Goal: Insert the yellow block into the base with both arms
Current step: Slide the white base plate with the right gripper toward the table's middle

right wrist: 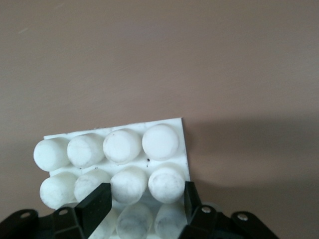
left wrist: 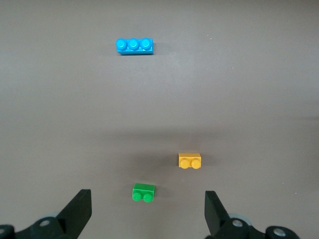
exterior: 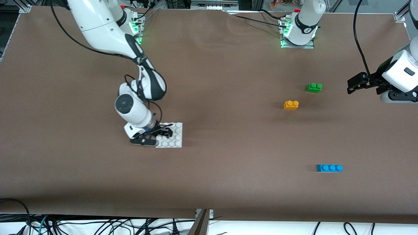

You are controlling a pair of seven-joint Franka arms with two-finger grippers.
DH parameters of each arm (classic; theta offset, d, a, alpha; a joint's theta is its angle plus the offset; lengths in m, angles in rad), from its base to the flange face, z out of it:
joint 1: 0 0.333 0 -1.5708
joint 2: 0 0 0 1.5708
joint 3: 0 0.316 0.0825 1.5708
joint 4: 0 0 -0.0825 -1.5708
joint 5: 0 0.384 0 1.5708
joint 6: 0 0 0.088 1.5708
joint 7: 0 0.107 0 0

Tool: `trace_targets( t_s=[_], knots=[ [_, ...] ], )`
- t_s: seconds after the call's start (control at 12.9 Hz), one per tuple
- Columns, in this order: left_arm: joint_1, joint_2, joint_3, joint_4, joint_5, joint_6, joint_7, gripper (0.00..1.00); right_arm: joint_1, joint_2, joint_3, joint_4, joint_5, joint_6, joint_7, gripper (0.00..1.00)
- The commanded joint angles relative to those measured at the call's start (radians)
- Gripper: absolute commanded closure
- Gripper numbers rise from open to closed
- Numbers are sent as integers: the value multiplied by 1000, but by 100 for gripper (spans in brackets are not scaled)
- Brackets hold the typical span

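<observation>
- The base (exterior: 174,137), a flat white square plate studded in a four-by-four grid, lies on the brown table (exterior: 228,182) toward the right arm's end, with no brick seated on any of its studs.
- The right gripper (exterior: 162,133) is down on the base, its black fingers (right wrist: 94,208) closed tight around studs along one edge of the plate; in the right wrist view two rows of white studs show clear of the fingertips.
- The right arm (exterior: 140,98) reaches down from its mount at the top of the front view and covers the corner of the base nearest its wrist.
- The yellow block (exterior: 291,104), a small two-stud brick, sits upright on the table toward the left arm's end, well apart from the base and touched by neither gripper.
- A green two-stud brick (exterior: 314,87) stands near the yellow block, farther from the front camera and closer to the left arm's end of the table.
- A blue three-stud brick (exterior: 329,168) lies nearer to the front camera than both of the other bricks, well apart from them.
- The left gripper (exterior: 354,85) hangs in the air over bare table at the left arm's end, beside the green brick, its jaws spread wide and holding nothing.
- In the left wrist view its two fingers (left wrist: 77,211) frame all three bricks on the cloth, the green brick (left wrist: 143,192) closest to the fingertips, the yellow block (left wrist: 190,160) next, the blue brick (left wrist: 134,46) farthest off.
- Open brown table lies between the yellow block and the base, with no object on that stretch.
</observation>
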Motion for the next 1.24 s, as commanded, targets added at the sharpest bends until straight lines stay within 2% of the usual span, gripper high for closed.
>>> trace_targets(
  t_s=[0.0,0.15,0.54,0.93,1.16],
  knots=[
    [-1,12,-1,32,13,-22,17,0,101,67,-10,69,22,16,99,38],
    [-1,12,-3,32,13,-22,17,0,162,99,-28,113,22,22,173,38],
    [-1,10,-3,32,11,-22,17,0,368,211,-134,257,22,21,375,38],
    [-1,12,-1,32,11,-22,17,0,457,271,-139,355,22,18,507,38],
    [-1,12,-3,32,11,-22,17,0,472,277,-137,368,20,22,517,38]
  ],
)
